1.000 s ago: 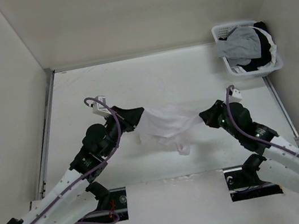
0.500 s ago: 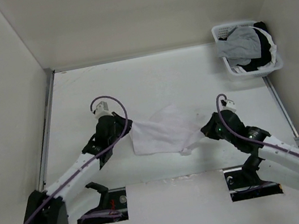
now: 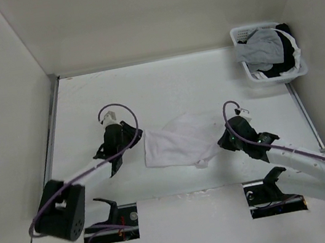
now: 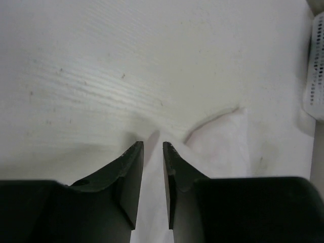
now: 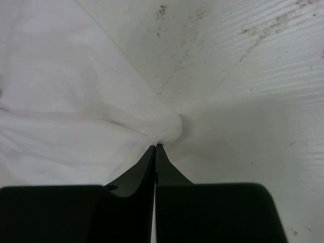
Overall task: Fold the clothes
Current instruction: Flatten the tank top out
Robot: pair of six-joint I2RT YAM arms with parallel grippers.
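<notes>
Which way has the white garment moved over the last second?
Yes: the white garment has dropped flat onto the table, its left edge spreading slightly away from the basket.

One camera looks down on the whole table (image 3: 84,103) from high behind. Both wrist cameras sit low and close, sharing the white garment (image 3: 176,144) with it.

Bright even light, wrist cams soft
</notes>
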